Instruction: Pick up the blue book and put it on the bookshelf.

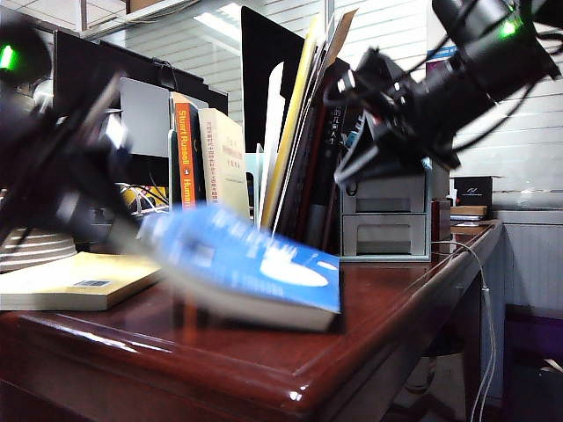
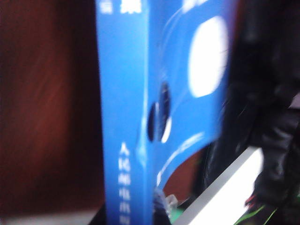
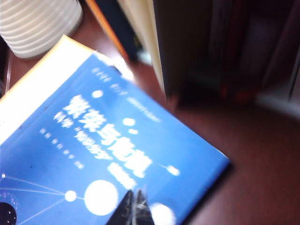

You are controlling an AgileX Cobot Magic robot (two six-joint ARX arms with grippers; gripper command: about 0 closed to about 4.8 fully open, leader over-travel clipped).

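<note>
From the exterior view, my left pincer (image 1: 132, 230) is low on the left, blurred, at the near-left end of the blue book (image 1: 242, 264). The book is tilted, its left end raised off the dark wooden desk (image 1: 378, 308) and its low corner near the desk's front edge. Just behind it to the left lies a pale yellow paperback (image 1: 75, 280). The bookshelf (image 1: 264, 180) stands behind, with an orange-spined book (image 1: 185, 158) and other volumes leaning in it; a grey drawer organizer (image 1: 385, 224) sits just to its right. My right pincer (image 1: 361, 154) hangs high on the right, in front of the leaning books, clear of the blue book.

In my left wrist view, the blue book (image 2: 159, 108) fills the middle, spine and cover both showing. The jaws are closed on the blue book at its near end.

In my right wrist view, the blue book (image 3: 108, 154) lies below, overlapping the pale yellow paperback (image 3: 42, 79). My right pincer (image 3: 133, 211) is closed, its dark tips together and holding nothing.
</note>
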